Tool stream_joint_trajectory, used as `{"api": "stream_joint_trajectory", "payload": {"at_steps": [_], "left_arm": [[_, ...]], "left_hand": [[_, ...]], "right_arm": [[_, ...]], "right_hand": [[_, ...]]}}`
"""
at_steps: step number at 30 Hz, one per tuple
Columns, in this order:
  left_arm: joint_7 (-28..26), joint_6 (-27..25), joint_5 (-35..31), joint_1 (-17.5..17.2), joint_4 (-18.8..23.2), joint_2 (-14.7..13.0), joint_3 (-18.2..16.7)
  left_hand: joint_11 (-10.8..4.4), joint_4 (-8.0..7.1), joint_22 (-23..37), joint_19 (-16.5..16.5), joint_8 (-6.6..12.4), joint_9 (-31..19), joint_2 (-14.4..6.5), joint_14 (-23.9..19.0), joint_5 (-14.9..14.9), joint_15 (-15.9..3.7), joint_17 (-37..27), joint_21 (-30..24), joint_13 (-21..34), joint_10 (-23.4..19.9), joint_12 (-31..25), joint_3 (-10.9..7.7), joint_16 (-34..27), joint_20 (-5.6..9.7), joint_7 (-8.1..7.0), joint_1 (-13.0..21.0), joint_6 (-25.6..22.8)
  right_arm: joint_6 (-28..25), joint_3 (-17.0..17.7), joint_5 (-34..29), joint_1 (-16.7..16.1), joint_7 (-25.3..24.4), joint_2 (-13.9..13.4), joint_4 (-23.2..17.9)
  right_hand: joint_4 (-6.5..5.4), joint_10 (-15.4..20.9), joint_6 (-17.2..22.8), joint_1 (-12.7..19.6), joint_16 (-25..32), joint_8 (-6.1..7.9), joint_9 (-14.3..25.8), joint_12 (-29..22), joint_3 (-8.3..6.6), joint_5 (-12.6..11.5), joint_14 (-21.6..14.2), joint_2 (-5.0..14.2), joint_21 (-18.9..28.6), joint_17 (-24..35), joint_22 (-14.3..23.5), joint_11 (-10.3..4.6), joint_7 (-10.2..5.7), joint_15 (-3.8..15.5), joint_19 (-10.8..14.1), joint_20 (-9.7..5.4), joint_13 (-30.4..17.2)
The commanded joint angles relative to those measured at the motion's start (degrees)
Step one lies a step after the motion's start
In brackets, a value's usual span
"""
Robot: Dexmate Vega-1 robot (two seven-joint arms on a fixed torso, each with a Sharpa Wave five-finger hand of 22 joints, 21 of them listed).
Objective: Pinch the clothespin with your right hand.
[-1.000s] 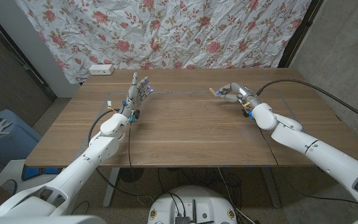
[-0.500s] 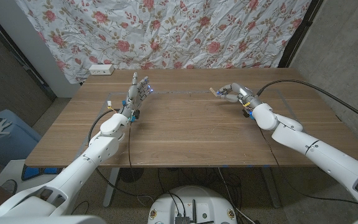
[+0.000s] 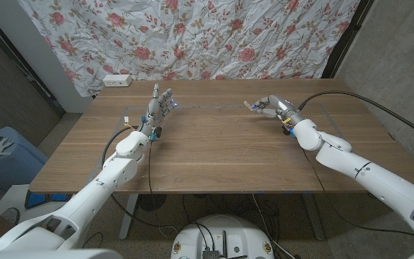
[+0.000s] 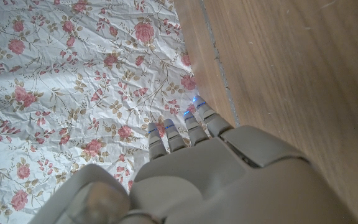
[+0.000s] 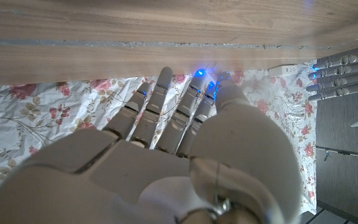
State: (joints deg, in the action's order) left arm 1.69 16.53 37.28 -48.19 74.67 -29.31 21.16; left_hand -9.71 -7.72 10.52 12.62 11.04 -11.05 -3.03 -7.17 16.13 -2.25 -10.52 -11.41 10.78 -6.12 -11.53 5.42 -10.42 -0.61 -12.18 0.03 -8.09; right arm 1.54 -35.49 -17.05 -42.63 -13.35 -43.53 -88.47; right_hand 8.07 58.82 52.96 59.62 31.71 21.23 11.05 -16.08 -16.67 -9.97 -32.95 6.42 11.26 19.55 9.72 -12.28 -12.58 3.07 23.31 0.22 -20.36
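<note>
A small wooden clothespin (image 3: 247, 106) sticks out from the fingertips of my right hand (image 3: 269, 106) right of the table's middle, pinched between thumb and finger just above the wood. In the right wrist view my right hand (image 5: 166, 155) shows from the palm side with its fingers curled forward, and they hide the clothespin. My left hand (image 3: 159, 106) stands left of the table's middle, fingers straight and apart, holding nothing. The left wrist view shows the palm side of that left hand (image 4: 216, 168) over the table.
The wooden table (image 3: 214, 151) stretches bare between the two hands. A floral cloth (image 3: 192, 36) hangs behind its far edge. A white power strip (image 3: 116, 80) lies at the back left corner. A black cable (image 3: 351, 97) runs across the right side.
My right hand has drifted very slightly to the right with the clothespin still in its fingertips. The left hand has not moved.
</note>
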Motion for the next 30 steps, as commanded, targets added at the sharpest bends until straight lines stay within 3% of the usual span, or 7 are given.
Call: {"api": "stream_joint_trajectory", "payload": {"at_steps": [1,30], "left_arm": [[0.02,0.01,0.0,-0.01,-0.05,0.0,0.0],[0.02,0.0,0.02,-0.01,-0.03,-0.01,-0.01]], "left_hand": [[-0.38,-0.33,0.14,0.38,0.36,-0.28,-0.48,-0.47,0.45,-0.39,-0.21,-0.43,0.12,-0.19,-0.36,-0.05,-0.46,0.05,-0.5,0.19,-0.04],[-0.42,-0.32,0.14,0.37,0.36,-0.28,-0.47,-0.48,0.46,-0.42,-0.21,-0.42,0.12,-0.16,-0.35,-0.05,-0.46,0.06,-0.5,0.2,-0.04]], "right_arm": [[-0.58,-0.43,-3.35,-0.01,-1.14,-0.94,-1.25],[-6.68,-3.13,-17.87,-0.24,-2.87,-3.03,-6.37]], "right_hand": [[0.06,-0.02,0.01,-0.29,0.02,-0.09,0.16,0.01,0.18,-0.22,0.27,0.08,-0.05,0.27,0.19,-0.04,0.01,8.84,0.23,0.22,-0.26],[-0.01,-0.13,0.31,-0.92,-0.21,-0.23,0.19,0.13,0.4,-0.2,0.22,0.32,0.01,0.39,0.19,-0.01,0.03,8.82,0.36,0.26,-0.48]]}}
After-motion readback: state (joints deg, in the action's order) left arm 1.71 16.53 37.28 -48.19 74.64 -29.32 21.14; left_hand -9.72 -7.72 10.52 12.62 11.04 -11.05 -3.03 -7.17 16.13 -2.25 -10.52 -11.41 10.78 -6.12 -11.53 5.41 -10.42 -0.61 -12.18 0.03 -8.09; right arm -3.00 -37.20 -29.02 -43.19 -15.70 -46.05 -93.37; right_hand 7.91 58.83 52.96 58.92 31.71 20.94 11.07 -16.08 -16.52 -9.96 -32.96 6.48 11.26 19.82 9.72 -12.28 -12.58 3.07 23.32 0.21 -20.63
